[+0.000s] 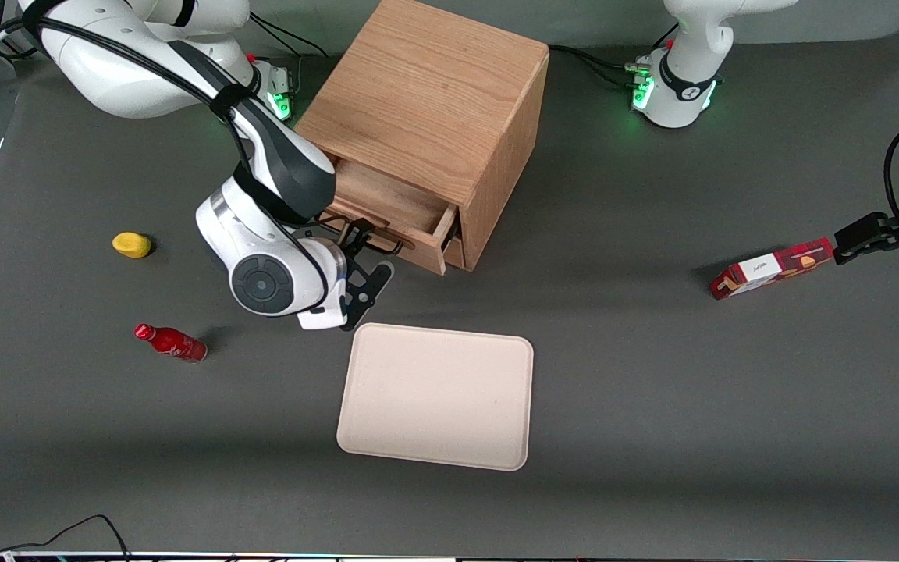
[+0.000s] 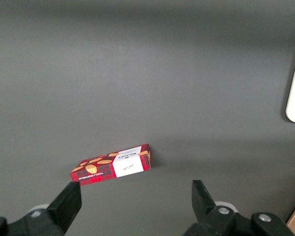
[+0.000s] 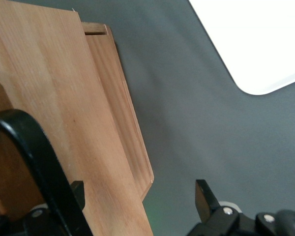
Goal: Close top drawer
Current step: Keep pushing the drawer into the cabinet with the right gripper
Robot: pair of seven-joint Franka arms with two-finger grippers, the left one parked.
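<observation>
The light oak cabinet (image 1: 426, 101) stands at the back of the table. Its top drawer (image 1: 387, 204) is pulled partly out and looks empty inside. My right gripper (image 1: 366, 261) is open, right at the drawer's oak front, nearer the front camera than the cabinet. In the right wrist view the gripper (image 3: 140, 196) straddles the edge of the oak front (image 3: 54, 98): one fingertip (image 3: 77, 191) is by the black wire handle (image 3: 24, 137), the other (image 3: 204, 196) is over bare table. The lower drawer is hidden under the top one.
A cream tray (image 1: 435, 396) lies nearer the front camera than the cabinet, and shows in the right wrist view (image 3: 255, 39). A red bottle (image 1: 171, 342) and a yellow object (image 1: 131, 244) lie toward the working arm's end. A red biscuit box (image 1: 771, 268) lies toward the parked arm's end.
</observation>
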